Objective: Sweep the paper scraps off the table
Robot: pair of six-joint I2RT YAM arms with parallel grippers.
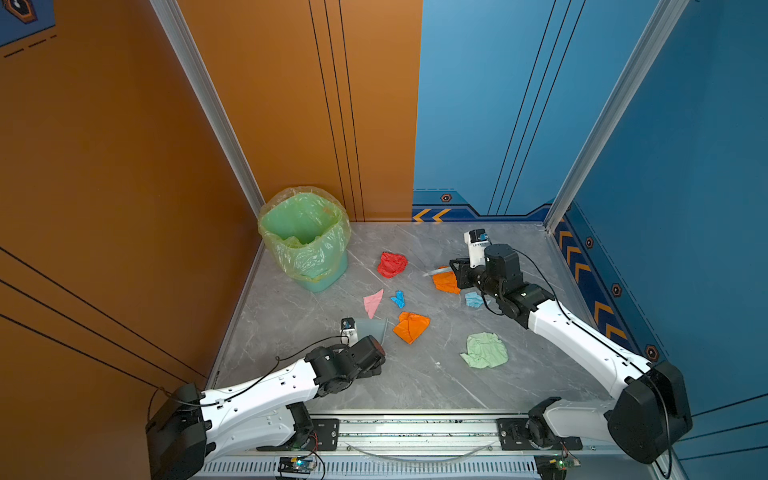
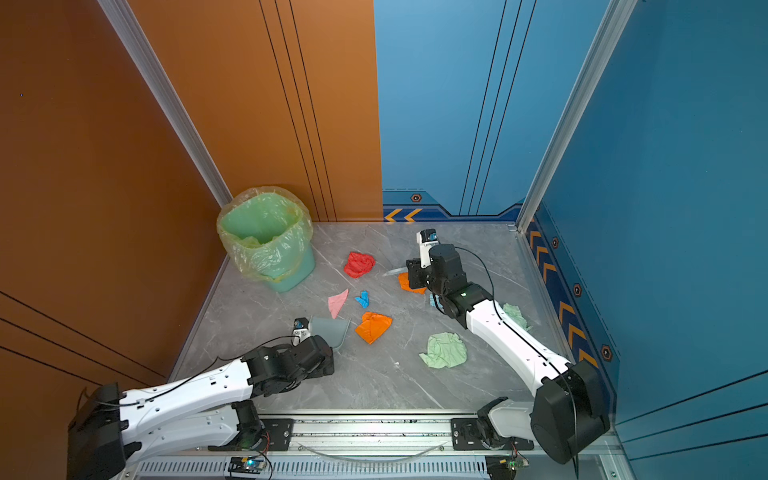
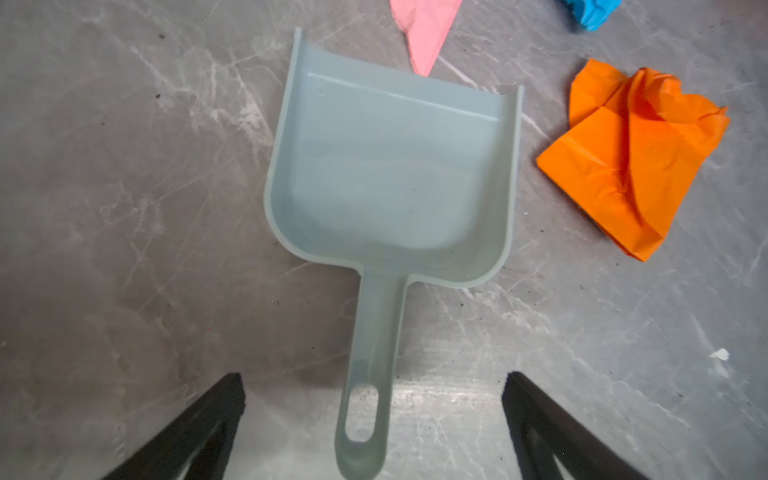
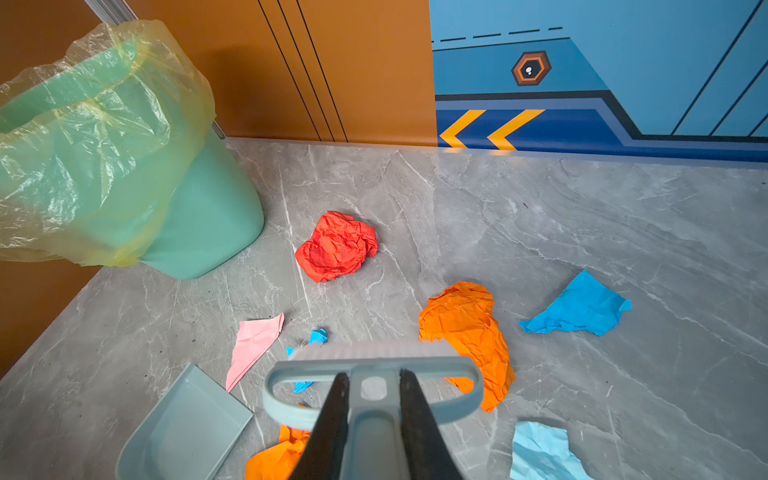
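Two claws, two states: your right claw [image 4: 374, 376] is clamped tight on the handle of the brush [image 4: 365, 351], whose bristles sit just beside a crumpled orange scrap [image 4: 465, 328]. Your left claw [image 3: 372, 378] is spread wide, and the handle of the dustpan [image 3: 390, 166] lies in its gap, clear of both sides. Around them the paper scraps [image 1: 411, 326], red, orange, pink, blue, light blue and pale green, lie scattered over the middle of the counter [image 1: 415, 386], with the lined bin [image 1: 305, 237] standing at its far left corner.
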